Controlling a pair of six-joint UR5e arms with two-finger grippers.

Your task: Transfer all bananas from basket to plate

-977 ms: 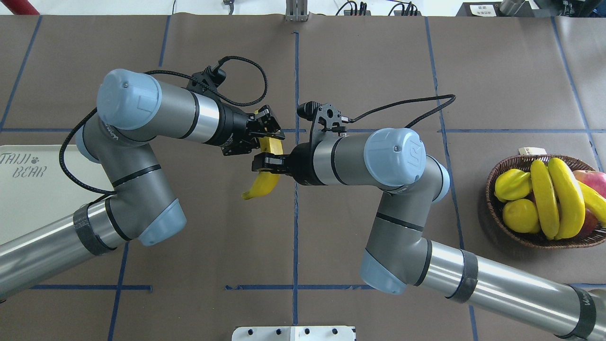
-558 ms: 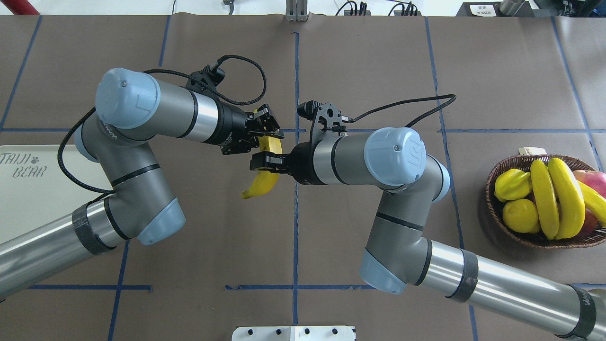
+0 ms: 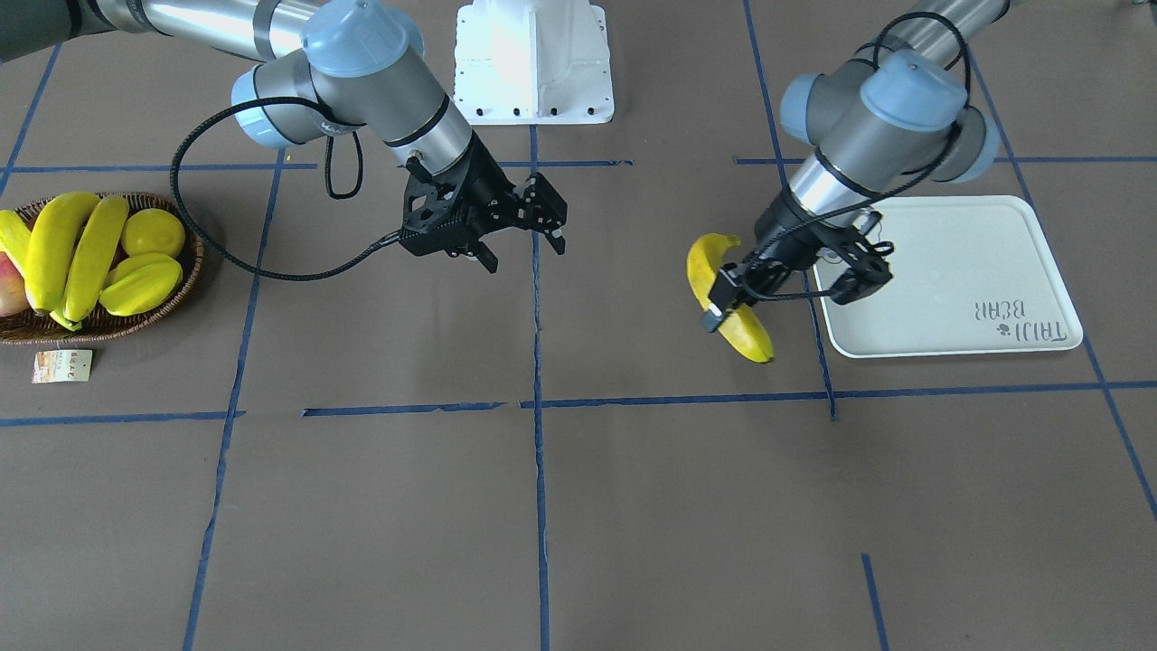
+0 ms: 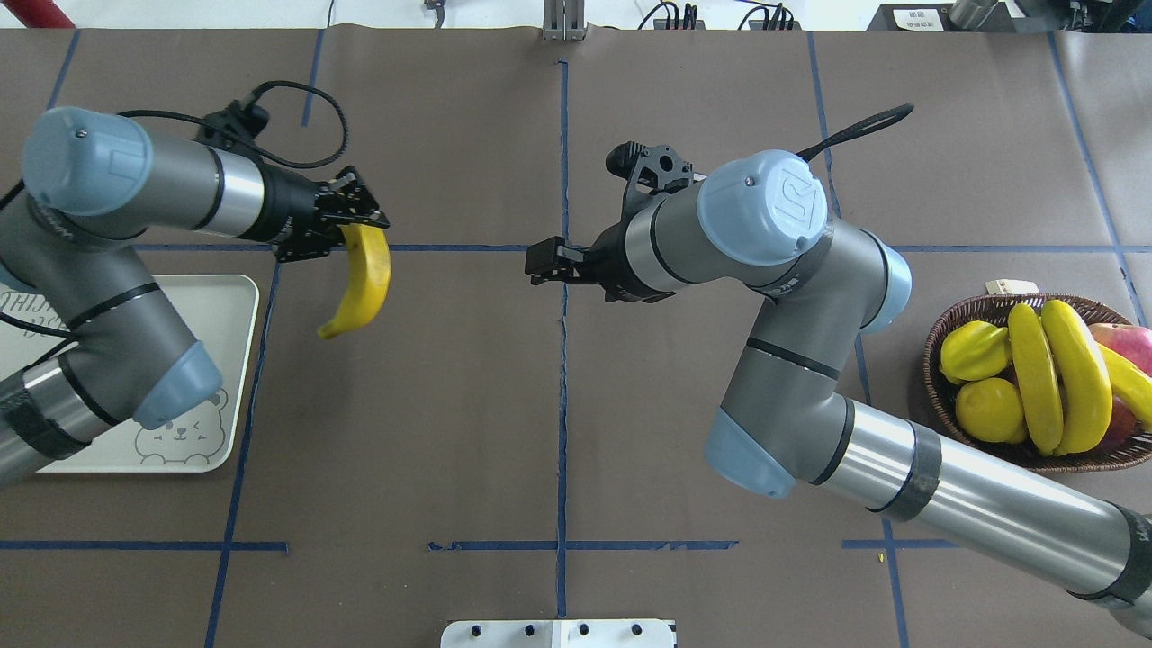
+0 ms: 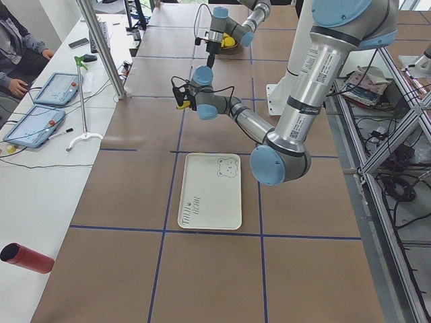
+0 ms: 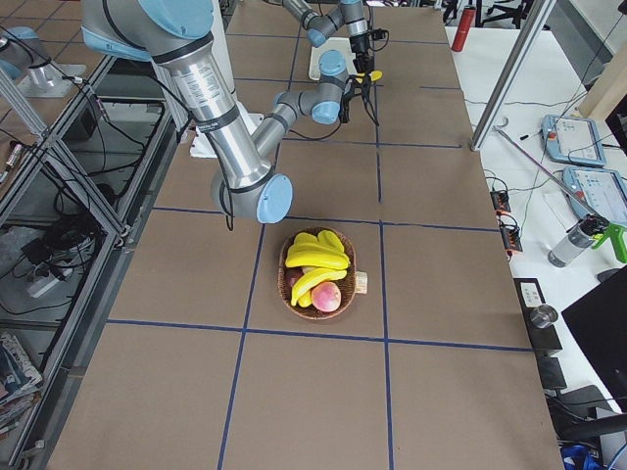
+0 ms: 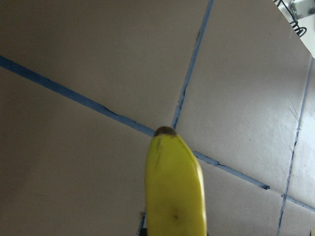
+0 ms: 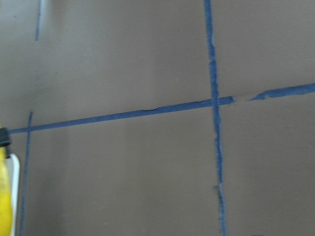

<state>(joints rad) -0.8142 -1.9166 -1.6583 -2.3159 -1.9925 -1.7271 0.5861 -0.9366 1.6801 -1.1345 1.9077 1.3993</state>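
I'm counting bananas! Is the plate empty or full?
Empty. The plate shows only its bear drawing and lettering. The banana hangs in the left end effector, beside the plate, not on it.

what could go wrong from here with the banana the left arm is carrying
The left gripper leaves a long part of the banana free, so it could swing or slip. It hangs beside the plate, not over it; an early release may land it on the table.

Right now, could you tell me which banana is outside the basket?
The banana clamped in the left gripper, hanging above the table beside the plate; the others lie in the basket.
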